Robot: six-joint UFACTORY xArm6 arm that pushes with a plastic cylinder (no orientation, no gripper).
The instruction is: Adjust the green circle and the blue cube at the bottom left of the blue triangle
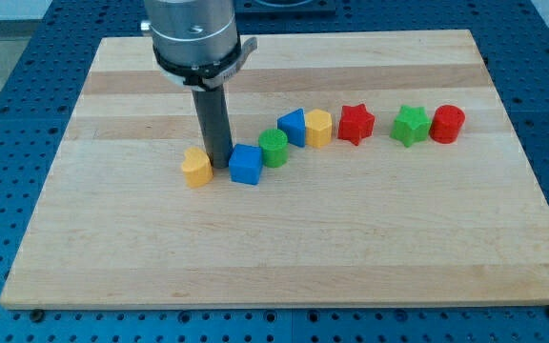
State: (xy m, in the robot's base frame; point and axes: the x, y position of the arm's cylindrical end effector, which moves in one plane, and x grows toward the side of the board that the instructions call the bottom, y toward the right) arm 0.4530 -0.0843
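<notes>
The blue triangle (293, 126) lies near the board's middle, touching a yellow hexagon (318, 128) on its right. The green circle (274, 148) sits at the triangle's lower left, touching it or nearly so. The blue cube (246, 164) sits at the green circle's lower left, against it. My tip (219, 162) rests on the board just left of the blue cube, between it and a yellow heart-shaped block (196, 166).
A red star (355, 124), a green star (410, 125) and a red cylinder (447, 124) stand in a row to the view's right. The wooden board (274, 238) lies on a blue perforated table. The arm's grey housing (193, 33) hangs at the view's top.
</notes>
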